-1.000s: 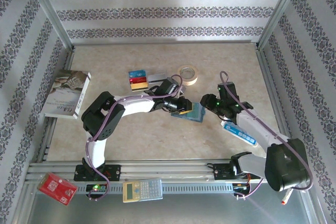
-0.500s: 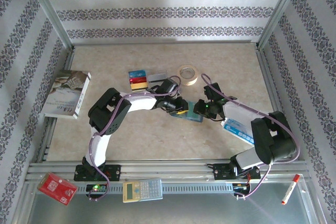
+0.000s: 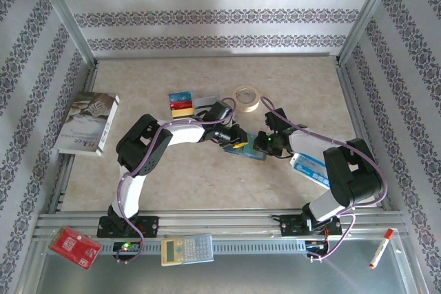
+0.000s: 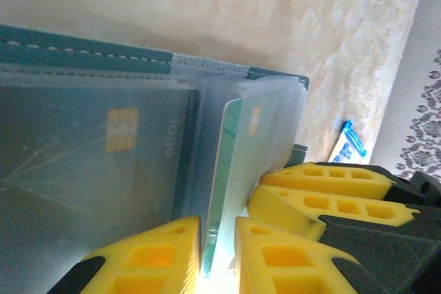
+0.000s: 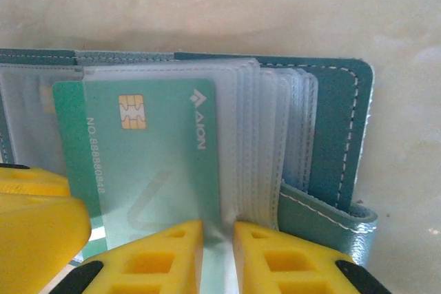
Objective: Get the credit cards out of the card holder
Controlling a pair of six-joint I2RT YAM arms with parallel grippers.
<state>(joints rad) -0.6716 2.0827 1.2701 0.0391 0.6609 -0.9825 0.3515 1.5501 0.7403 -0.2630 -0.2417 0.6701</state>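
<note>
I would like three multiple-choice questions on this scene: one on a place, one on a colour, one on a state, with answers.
1. Where is the tape roll relative to the card holder? A. on top of it; B. beyond it, on the far side; C. nearer, on the robot's side.
2. What colour is the card in the front clear sleeve? A. red; B. gold; C. green.
3. The card holder is: A. open, sleeves fanned; B. folded shut; C. standing on edge.
Answers: 1 B, the roll lies apart on its far side; 2 C, green with a yellow chip; 3 A, its sleeves lie exposed.
</note>
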